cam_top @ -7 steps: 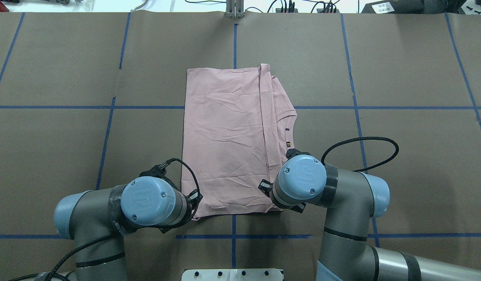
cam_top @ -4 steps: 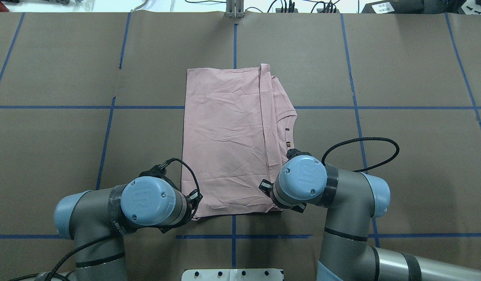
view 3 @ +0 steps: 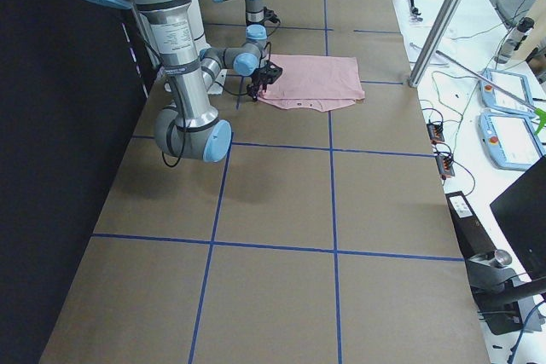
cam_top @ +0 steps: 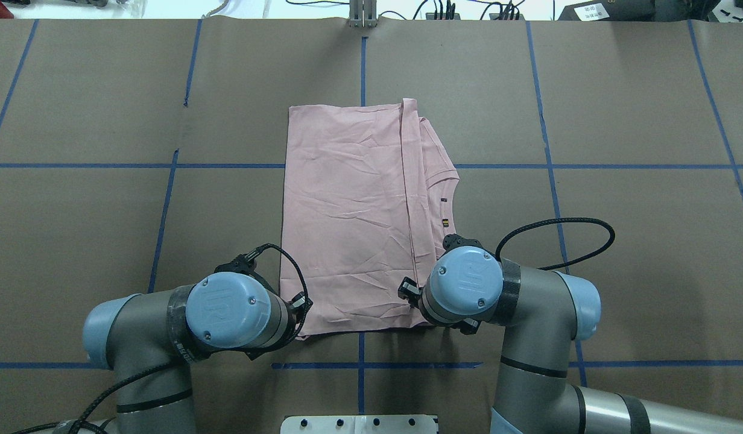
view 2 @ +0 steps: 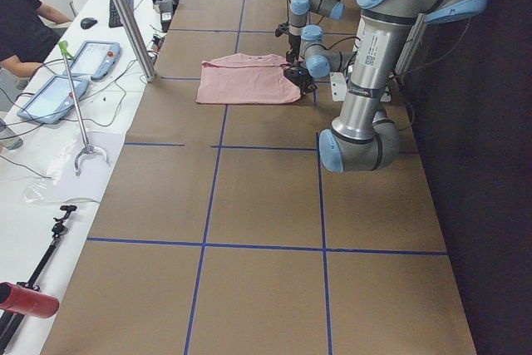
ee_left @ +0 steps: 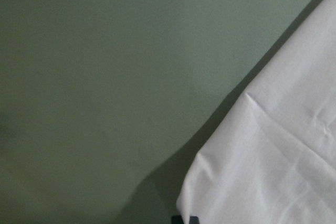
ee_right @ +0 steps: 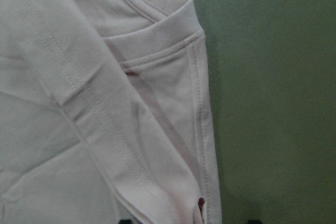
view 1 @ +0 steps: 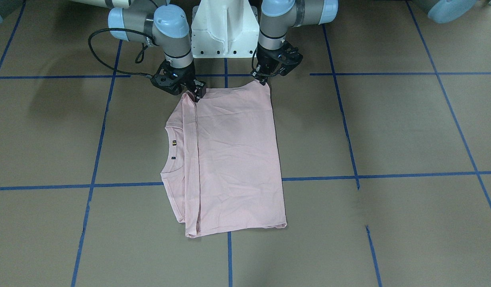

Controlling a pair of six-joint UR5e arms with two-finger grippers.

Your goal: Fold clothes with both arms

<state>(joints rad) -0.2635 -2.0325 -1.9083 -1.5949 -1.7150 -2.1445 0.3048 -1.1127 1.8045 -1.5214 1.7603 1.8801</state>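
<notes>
The light pink T-shirt (cam_top: 347, 223) lies folded lengthwise on the brown table, plain side up, with its collar (view 1: 171, 149) on my right side. Its Snoopy print is hidden. My left gripper (view 1: 263, 81) is down at the shirt's near left corner and looks shut on it. The left wrist view shows that corner (ee_left: 220, 198) at a dark fingertip. My right gripper (view 1: 197, 94) is low over the near right corner, at the folded sleeve hem (ee_right: 202, 129). Its two fingertips (ee_right: 252, 221) show apart, either side of the cloth edge.
The white pedestal base (view 1: 223, 28) stands just behind both grippers. Blue tape lines (cam_top: 163, 211) cross the brown table cover. A metal post (cam_top: 362, 15) stands at the far edge. Tablets and cables (view 2: 50, 93) lie on the operators' side, beyond the table.
My right gripper has opened. My left arm and the shirt have not moved.
</notes>
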